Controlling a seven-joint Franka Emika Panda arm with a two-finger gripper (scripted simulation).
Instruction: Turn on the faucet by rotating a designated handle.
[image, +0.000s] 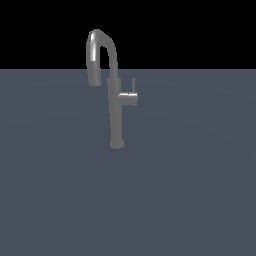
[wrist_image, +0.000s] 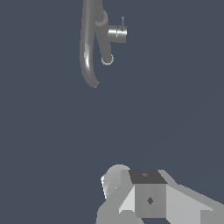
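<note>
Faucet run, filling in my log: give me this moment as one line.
faucet upright on floor | handle pointing up, untouched | gripper far from faucet, fingers unclear | turning not started

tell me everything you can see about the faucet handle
The handle is a thin, short grey metal rod that looks brushed. It rises upright from the outer end of a stubby horizontal cylinder, which branches off the faucet column about midway up, toward the exterior view's right, on the side away from the hooked spout. Nothing touches the rod apart from that cylinder. The wrist view shows it as a slim pin at the cylinder's end, and the gripper is not near it.
</note>
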